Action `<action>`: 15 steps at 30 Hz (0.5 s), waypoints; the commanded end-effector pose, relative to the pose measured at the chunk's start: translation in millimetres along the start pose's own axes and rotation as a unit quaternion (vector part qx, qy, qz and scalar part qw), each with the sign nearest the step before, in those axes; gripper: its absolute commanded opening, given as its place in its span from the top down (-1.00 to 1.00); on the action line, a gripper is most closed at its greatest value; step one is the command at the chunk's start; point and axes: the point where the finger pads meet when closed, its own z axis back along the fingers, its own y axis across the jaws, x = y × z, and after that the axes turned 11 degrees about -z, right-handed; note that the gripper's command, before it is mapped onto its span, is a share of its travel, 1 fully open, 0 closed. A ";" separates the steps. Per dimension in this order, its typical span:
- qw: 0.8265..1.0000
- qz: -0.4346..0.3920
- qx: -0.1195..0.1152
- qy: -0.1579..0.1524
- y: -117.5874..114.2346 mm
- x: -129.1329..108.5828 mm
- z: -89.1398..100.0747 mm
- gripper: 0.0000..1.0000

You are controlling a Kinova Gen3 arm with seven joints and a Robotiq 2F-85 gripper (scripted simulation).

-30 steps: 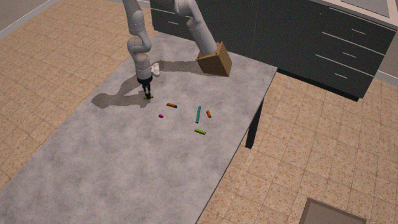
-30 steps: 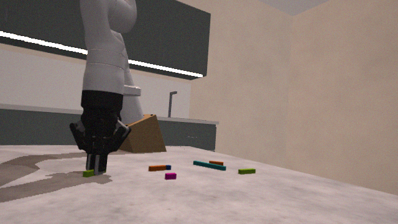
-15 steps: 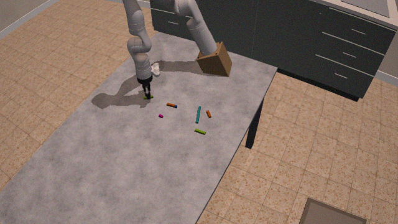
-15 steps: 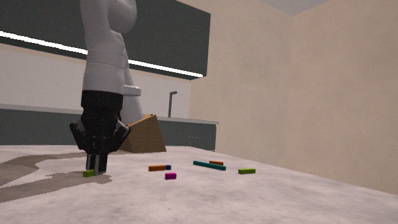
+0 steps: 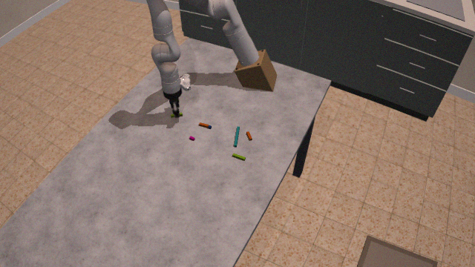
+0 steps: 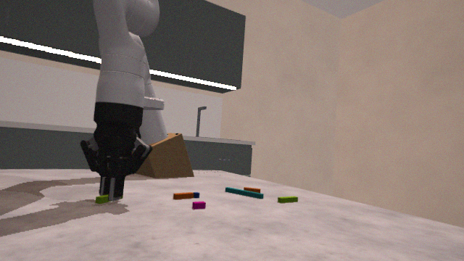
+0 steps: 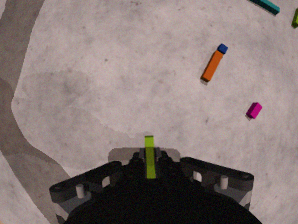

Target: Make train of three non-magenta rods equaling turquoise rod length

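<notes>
My gripper (image 5: 176, 112) stands low at the table's left-back part, shut on a lime rod (image 5: 180, 114) that is lifted just off the table; the gripper (image 6: 112, 193) and the rod (image 6: 103, 199) show in the exterior view, and the rod (image 7: 150, 157) sticks out from the fingers in the wrist view. An orange rod (image 5: 203, 125) lies with a blue rod (image 5: 209, 127) touching its end. The turquoise rod (image 5: 236, 136) lies to the right, with a second orange rod (image 5: 249, 136) beside it and a second lime rod (image 5: 239, 156) in front. A magenta rod (image 5: 191, 138) lies alone.
The arm's brown wedge base (image 5: 257, 72) stands at the back of the table. Dark cabinets (image 5: 371, 48) run behind. The table's right edge (image 5: 297, 148) is near the turquoise rod.
</notes>
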 end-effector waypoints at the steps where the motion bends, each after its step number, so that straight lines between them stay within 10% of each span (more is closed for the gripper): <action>1: 1.000 0.001 0.002 0.000 1.1 -1.4 10.3 0.91; 15: 1.000 0.003 0.004 0.000 3.7 0.0 65.8 0.91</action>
